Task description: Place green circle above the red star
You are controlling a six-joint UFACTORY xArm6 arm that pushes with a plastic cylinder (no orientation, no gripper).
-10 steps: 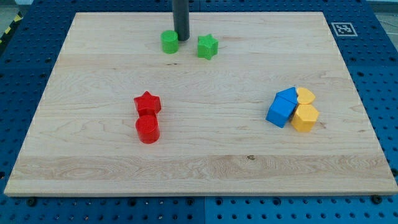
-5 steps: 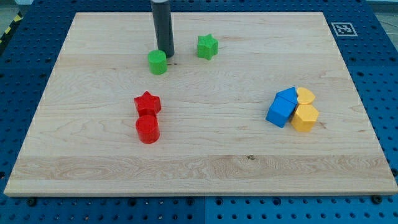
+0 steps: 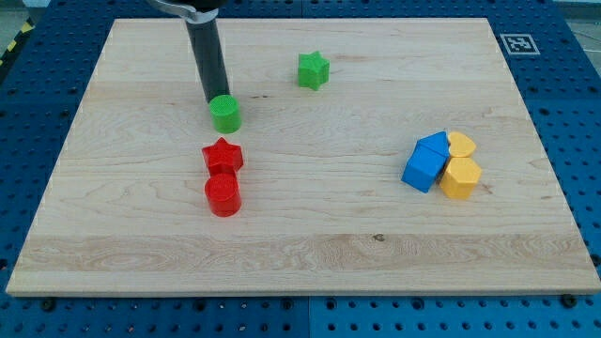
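The green circle is a short green cylinder on the wooden board, just above the red star with a small gap between them. My tip is the lower end of a dark rod that comes down from the view's top left. It touches the green circle at its upper left side. A red cylinder sits directly below the red star, touching it.
A green star lies near the view's top, right of the rod. At the view's right, two blue blocks, a yellow heart and a yellow hexagon are clustered together.
My tip has moved down and to the left, pushing the green circle from beside the green star to a spot just above the red star. The other blocks have not moved.
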